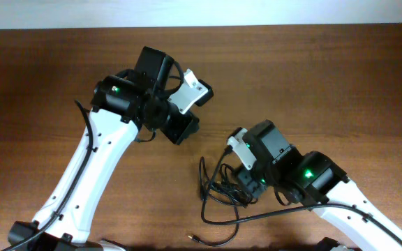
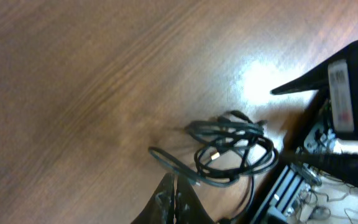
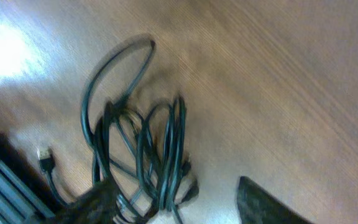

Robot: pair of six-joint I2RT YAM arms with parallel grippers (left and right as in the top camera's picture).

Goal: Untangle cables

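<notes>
The cables (image 1: 218,194) are a tangle of thin black cords on the brown table, near its front middle. One loose end with a metal plug (image 1: 195,238) lies toward the front edge. My right gripper (image 1: 248,187) hangs low at the right side of the tangle. In the right wrist view it (image 3: 179,205) is open, with the coiled cables (image 3: 148,149) lying between and ahead of its fingers. My left gripper (image 1: 182,128) is up and to the left of the tangle. In the left wrist view it (image 2: 176,199) is shut and empty, short of the cables (image 2: 232,152).
The wooden table (image 1: 313,77) stretches to the back and right. A thicker black cable (image 1: 278,213) runs from the right arm across the front. The right arm's body (image 2: 347,93) fills the right of the left wrist view. A USB plug (image 3: 44,158) lies left of the coil.
</notes>
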